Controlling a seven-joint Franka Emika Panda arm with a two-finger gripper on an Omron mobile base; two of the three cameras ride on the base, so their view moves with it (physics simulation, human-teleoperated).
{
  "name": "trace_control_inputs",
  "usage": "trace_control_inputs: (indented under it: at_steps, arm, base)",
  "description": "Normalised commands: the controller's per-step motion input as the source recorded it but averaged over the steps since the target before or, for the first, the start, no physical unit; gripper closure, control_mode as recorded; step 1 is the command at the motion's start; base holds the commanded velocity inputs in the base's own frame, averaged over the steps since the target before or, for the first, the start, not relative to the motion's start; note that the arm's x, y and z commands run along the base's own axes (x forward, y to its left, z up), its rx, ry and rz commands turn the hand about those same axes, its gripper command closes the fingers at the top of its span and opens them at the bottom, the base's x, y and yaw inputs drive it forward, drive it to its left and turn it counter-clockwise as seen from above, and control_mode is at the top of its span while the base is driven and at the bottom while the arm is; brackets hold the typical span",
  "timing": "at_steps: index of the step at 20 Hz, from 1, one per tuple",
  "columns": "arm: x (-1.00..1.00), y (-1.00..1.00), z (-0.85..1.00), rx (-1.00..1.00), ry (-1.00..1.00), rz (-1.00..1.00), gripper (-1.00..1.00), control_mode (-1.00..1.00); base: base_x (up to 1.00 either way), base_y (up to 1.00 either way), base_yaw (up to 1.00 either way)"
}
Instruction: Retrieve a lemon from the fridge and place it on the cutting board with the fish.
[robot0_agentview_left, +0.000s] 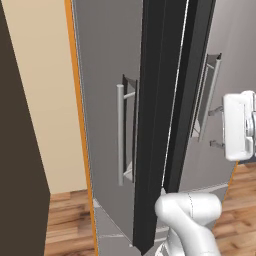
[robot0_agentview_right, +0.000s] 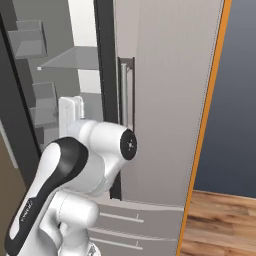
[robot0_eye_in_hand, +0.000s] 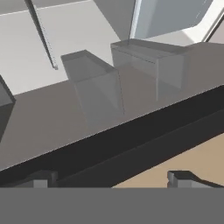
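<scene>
**Fridge part open, lemon not yet found**

I stand close before the fridge, its left door swung out edge-on toward me, its right door closed with its bar handle beside my elbow. I judge this the retrieval step, barely begun: I am reaching into the gap. Inside I see a glass shelf and grey door bins, all bare as far as I can tell. The lemon is nowhere I can see, nor the board or fish. My pincer is spread wide, holding nothing. Next I need to go deeper and search the shelves.
</scene>
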Motion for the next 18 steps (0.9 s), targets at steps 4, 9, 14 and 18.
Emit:
trace_control_inputs:
  at_steps: [4, 9, 14, 18]
  arm:
    - [0.4, 0.31, 0.0, 0.0, 0.0, 0.0, -1.0, -1.0]
    - [0.29, 0.31, 0.0, 0.0, 0.0, 0.0, -1.0, -1.0]
    - [0.3, 0.09, 0.0, 0.0, 0.0, 0.0, -1.0, -1.0]
    - [0.38, 0.02, 0.0, 0.0, 0.0, 0.0, -1.0, -1.0]
  base:
    - [0.0, 0.0, 0.0]
    - [0.0, 0.0, 0.0]
    - [0.0, 0.0, 0.0]
    - [0.0, 0.0, 0.0]
